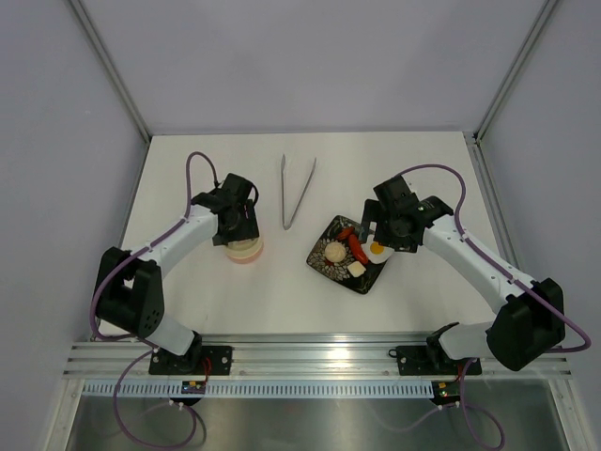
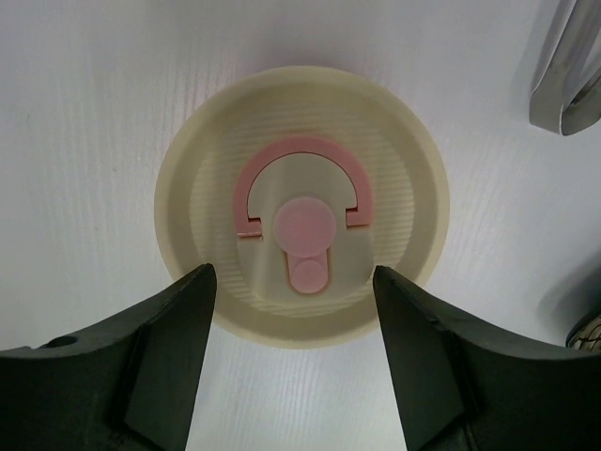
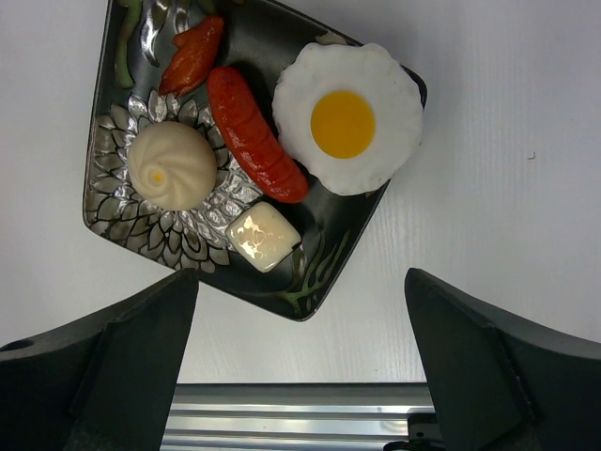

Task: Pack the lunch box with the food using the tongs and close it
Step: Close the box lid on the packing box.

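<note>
We see the lunch box [image 1: 245,249] standing on the white table [image 1: 282,291] in front of the left arm, with its round cream lid [image 2: 300,202] on and the pink mark facing up. The left gripper [image 2: 293,376] hangs directly over it. Its jaws are parted to a moderate gap, narrower than the lid, and the two black fingers [image 2: 169,366] frame the lid's near edge from above with nothing between them. The tongs [image 1: 288,218] lie flat on the table just beyond and to the right of the lunch box, between the two arms, untouched. Their joined end is nearer the arms and their two thin arms spread away towards the back wall. To the right, all the food sits on a black square plate [image 3: 324,268]: a fried egg [image 3: 345,117], a red sausage [image 3: 254,132] touching it, a pale round bun [image 3: 172,164], a pale cube [image 3: 263,237] and a reddish-brown chicken wing [image 3: 192,54]. The right gripper [image 3: 300,376] hovers above the plate's right edge, jaws spread wide and empty.
</note>
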Robot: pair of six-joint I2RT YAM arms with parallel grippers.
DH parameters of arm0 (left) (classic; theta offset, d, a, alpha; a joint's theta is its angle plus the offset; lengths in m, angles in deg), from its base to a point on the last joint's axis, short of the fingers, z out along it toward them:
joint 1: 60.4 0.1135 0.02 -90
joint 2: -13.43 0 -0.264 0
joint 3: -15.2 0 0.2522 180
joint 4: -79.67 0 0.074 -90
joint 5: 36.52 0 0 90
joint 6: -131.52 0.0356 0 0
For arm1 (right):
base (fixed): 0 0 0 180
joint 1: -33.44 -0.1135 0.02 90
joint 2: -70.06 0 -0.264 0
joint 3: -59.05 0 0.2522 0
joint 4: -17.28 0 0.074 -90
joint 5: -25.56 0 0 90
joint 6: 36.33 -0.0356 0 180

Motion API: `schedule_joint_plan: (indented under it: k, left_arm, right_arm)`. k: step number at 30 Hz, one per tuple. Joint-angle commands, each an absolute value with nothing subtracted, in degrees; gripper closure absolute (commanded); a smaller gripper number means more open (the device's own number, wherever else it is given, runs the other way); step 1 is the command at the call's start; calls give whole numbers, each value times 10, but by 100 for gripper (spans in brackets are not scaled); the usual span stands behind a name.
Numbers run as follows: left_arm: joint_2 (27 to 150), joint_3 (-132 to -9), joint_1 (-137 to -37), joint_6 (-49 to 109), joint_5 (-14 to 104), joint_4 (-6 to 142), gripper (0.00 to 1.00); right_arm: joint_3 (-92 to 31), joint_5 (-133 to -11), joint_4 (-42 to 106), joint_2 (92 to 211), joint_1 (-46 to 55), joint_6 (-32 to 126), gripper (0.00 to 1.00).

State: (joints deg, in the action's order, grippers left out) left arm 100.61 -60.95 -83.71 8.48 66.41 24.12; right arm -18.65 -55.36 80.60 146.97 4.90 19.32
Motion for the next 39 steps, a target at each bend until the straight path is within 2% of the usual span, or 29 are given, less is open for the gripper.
schedule_joint_plan:
  k: [1, 8, 15, 25, 39]
  left_arm:
    - [1011, -597, -839, 81, 655, 267, 30]
    - [1013, -590, -839, 78, 657, 276, 45]
    - [987, -592, -839, 87, 662, 278, 65]
    - [941, -548, -839, 85, 674, 303, 69]
    - [979, -513, -862, 55, 675, 319, 72]
  right_arm:
    - [-184, -556, 801, 1468, 50, 188, 1]
    - [-184, -555, 803, 1465, 50, 189, 0]
    - [-190, -555, 804, 1464, 50, 188, 0]
    - [-189, -555, 803, 1465, 50, 189, 1]
    - [-174, -555, 799, 1457, 50, 186, 1]
